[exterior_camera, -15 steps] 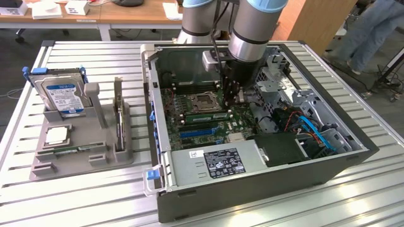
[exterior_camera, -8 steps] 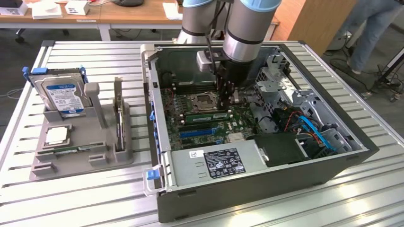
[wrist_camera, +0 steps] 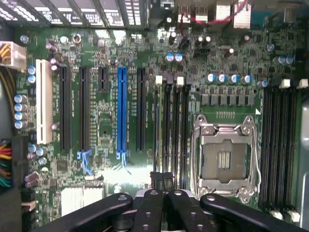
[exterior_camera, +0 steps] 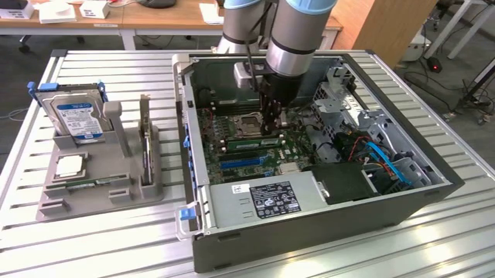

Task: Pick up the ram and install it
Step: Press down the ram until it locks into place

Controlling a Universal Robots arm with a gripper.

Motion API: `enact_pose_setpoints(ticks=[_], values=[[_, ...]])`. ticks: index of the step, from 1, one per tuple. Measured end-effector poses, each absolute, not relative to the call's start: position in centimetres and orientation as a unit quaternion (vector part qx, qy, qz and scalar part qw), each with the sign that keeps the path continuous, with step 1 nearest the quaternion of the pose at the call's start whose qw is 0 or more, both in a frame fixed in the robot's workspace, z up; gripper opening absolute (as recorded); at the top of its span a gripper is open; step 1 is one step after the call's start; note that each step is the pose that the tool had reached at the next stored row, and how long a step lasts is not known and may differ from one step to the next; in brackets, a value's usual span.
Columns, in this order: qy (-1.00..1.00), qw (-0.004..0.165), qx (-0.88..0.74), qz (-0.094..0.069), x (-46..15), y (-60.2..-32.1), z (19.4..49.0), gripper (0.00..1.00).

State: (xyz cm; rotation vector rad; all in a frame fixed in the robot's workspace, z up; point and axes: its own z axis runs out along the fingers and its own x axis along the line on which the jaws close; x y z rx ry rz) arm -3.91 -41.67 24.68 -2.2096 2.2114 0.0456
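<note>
Exterior view: the closed pincer (exterior_camera: 270, 128) stood inside the computer case (exterior_camera: 309, 231), directly over the ram (exterior_camera: 253, 142), which lay lengthwise in the motherboard's slot; wrist view: the pincer (wrist_camera: 164, 203) was shut, the ram (wrist_camera: 158, 140) edge-on in the slot just ahead, beside the empty processor socket (wrist_camera: 223, 159)

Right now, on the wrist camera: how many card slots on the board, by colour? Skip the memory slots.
white slot: 1
blue slot: 1
black slots: 4
Total: 6
</note>
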Motion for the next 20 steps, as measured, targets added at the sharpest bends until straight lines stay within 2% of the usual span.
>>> enact_pose_setpoints(ticks=[20], values=[[0.709, 0.008, -0.705, 0.015, -7.3, -41.7, 24.7, 0.09]])
